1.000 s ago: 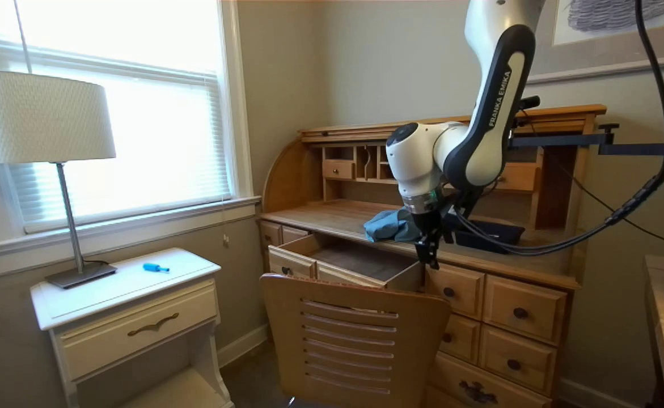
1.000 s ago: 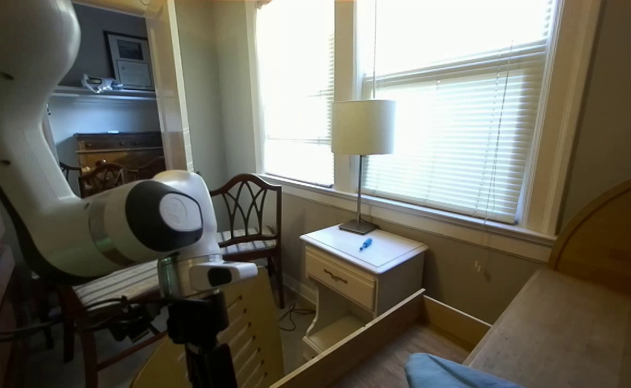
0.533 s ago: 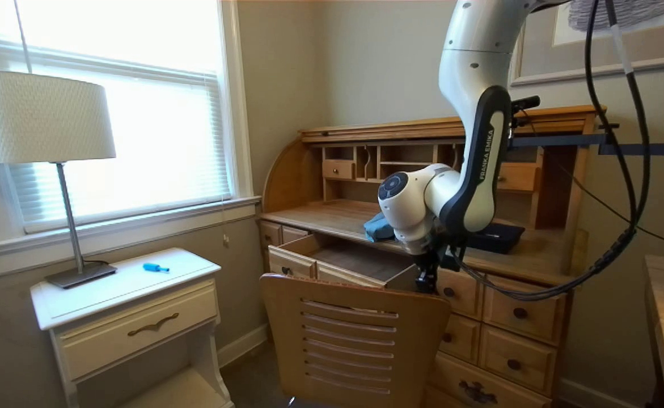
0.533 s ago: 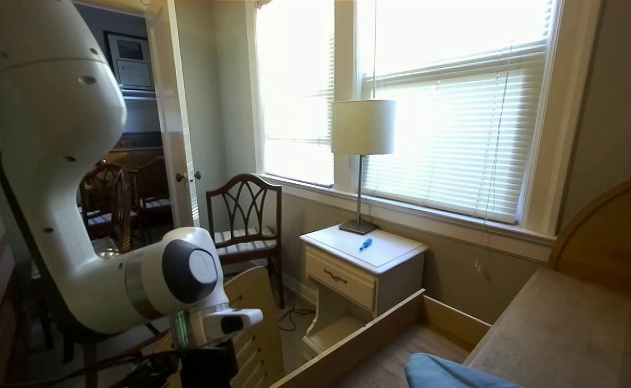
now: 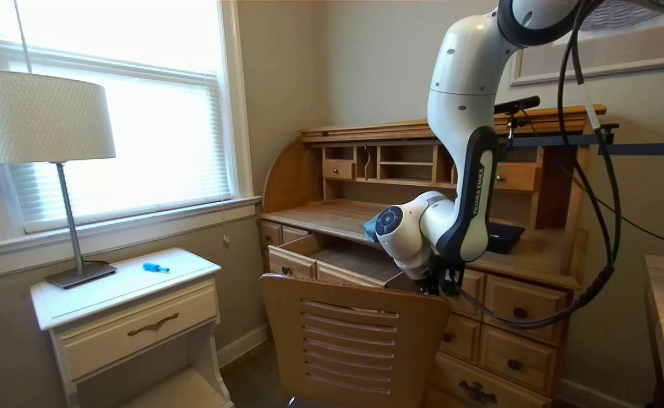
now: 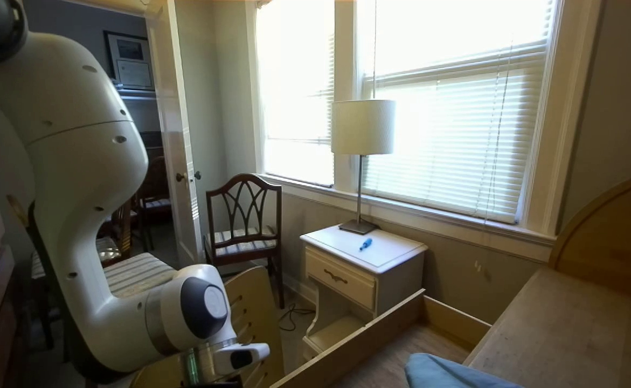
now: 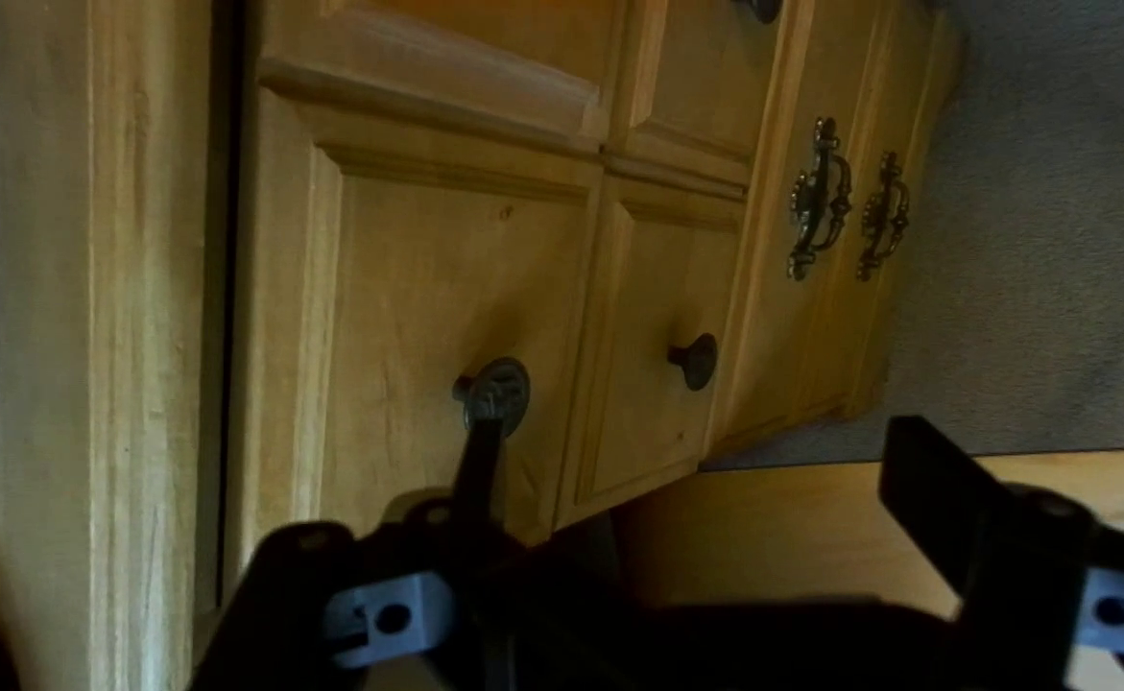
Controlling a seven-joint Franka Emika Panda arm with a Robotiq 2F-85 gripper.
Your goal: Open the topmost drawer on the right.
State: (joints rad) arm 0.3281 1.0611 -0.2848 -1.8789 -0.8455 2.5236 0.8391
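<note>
The topmost drawer [image 5: 524, 306] on the right side of the desk is shut, a honey-pine front with raised panels and small dark knobs. Its front fills much of the wrist view [image 7: 446, 278]. My gripper [image 7: 699, 432] is open with nothing between the fingers. The left finger [image 7: 480, 461] overlaps the lower edge of the dark knob [image 7: 502, 384]; I cannot tell if they touch. The other finger [image 7: 936, 499] stands well to the right. In an exterior view the gripper [image 5: 431, 286] is low at the drawer front, partly hidden by the chair back. Its fingers are out of view in an exterior view.
The wide middle drawer [image 5: 354, 255] stands pulled out beside the gripper. A wooden chair back [image 5: 354, 340] stands close in front. A lower drawer's knob [image 7: 696, 362] is near. Blue cloth [image 5: 370, 228] and a dark tray [image 5: 504, 237] lie on the desktop.
The arm has folded and moved down, lowering the gripper from the desktop's edge to the drawer front behind the chair back. The drawers have not moved.
</note>
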